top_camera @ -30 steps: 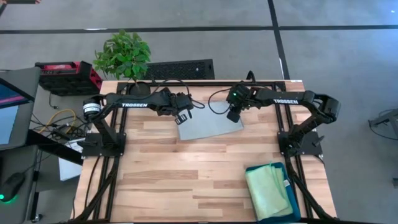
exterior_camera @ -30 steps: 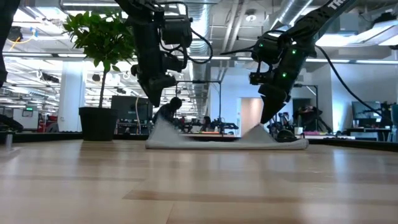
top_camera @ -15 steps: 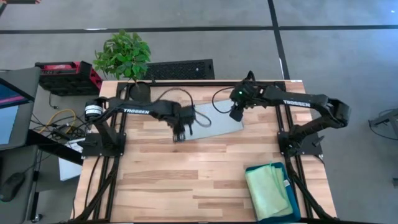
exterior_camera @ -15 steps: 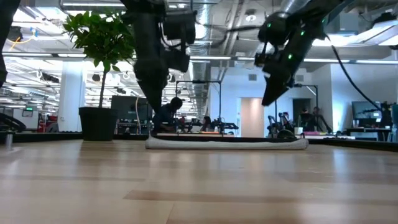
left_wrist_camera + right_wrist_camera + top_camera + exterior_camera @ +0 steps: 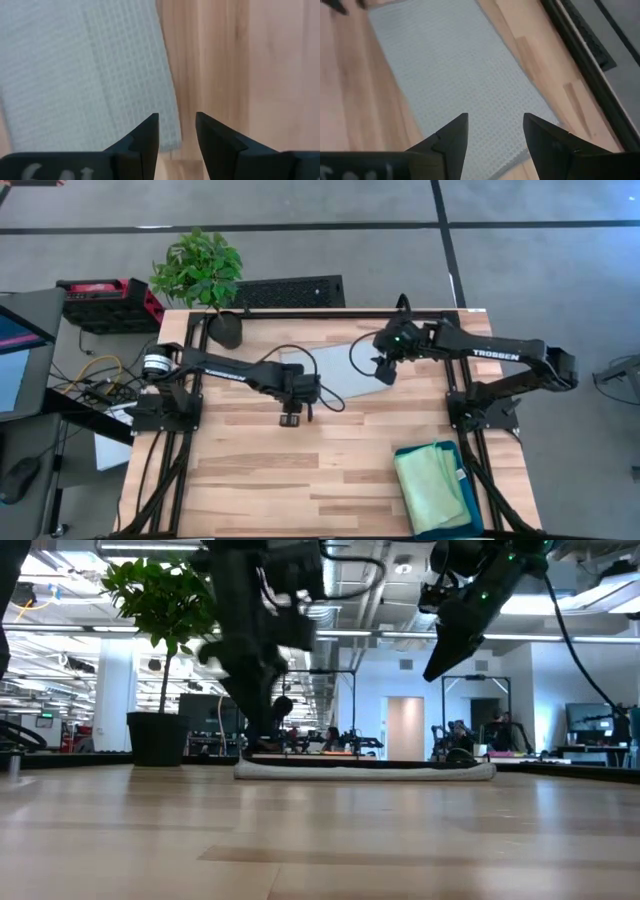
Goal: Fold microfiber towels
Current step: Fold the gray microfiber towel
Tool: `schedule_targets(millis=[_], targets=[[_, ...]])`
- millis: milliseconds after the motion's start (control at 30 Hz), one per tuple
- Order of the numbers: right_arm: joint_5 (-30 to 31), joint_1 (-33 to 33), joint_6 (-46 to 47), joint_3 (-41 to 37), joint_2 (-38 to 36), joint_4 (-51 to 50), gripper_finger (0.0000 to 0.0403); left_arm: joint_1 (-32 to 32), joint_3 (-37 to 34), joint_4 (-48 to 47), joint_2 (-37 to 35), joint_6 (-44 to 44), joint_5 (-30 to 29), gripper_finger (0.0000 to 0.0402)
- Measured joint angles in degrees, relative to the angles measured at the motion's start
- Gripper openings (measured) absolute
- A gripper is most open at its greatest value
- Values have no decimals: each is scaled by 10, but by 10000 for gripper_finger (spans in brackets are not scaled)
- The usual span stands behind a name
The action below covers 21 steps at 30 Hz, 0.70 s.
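High view: both arms had let go of the pale grey-blue towel (image 5: 340, 375), now flat at the table's (image 5: 250, 470) far side.

A second earlier both grippers were down at its corners, pinching them up. Since then the left gripper (image 5: 290, 418) slid off the near-left edge over bare wood, and the right gripper (image 5: 383, 371) rose above the right end. Both had jaws apart, holding nothing. The green towel (image 5: 430, 485) sat near-right on blue ones.
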Motion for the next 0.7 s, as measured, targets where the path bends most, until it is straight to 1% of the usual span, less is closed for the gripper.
schedule_targets(millis=[100,233,367,467,700], targets=[[0,16,1,1,-3,0,214,0,-3,-7,21,10,-12,122],[-1,34,2,1,-8,1,214,0,0,4,36,-14,-26,122],[-1,44,1,1,-16,4,214,0,-1,-12,64,-17,-39,122],[0,47,3,0,-20,1,214,0,-1,-18,72,-26,-51,122],[0,47,6,0,-22,-1,214,0,-3,-23,75,-57,-50,122]])
